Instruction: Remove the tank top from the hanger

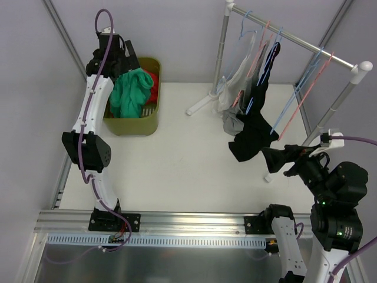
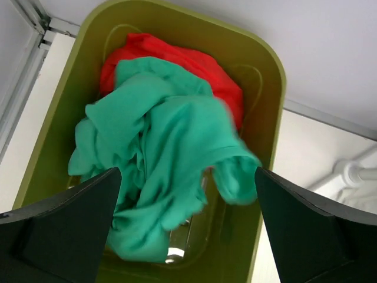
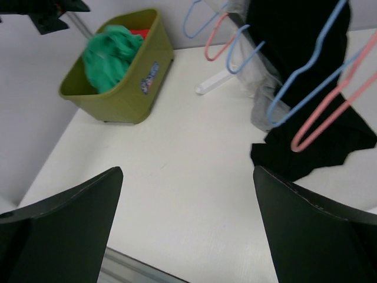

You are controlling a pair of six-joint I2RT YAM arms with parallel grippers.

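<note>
Finds a green garment point(image 2: 159, 177) heaped in the olive bin point(image 2: 59, 106) on top of a red one point(image 2: 177, 59), clear of any hanger. Judges this piece as dealt with: off the rack, lying loose, one edge blurred in the left wrist view. Cannot confirm its cut from the crumpled cloth.

Finds a black tank top point(image 1: 250, 141) on the rack point(image 1: 294, 36) at the far right of the surface point(image 1: 188, 165), hung among blue hangers point(image 3: 294, 73) and pink hangers point(image 3: 293, 140), with its lower part bunched low near the surface. Notes a grey garment point(image 1: 231, 122) just beside it, also hanging. Judges the task as partly done at best, with the black piece not yet off its hanger.

Records the left tool point(image 2: 187, 177) high over the bin, pointing down, fingers spread wide, gripping nothing. Left arm reaching up and forward from its base to the far left corner.

Records the right tool point(image 3: 187, 174) likewise wide open and empty, high at the right, aimed across the surface toward the bin and rack. Sits close by the bunched black cloth in the top view. Cannot tell there whether touching or just apart, being dark on dark. Right wrist view: black cloth and hangers up and to the right, only bare surface between the fingers.
</note>
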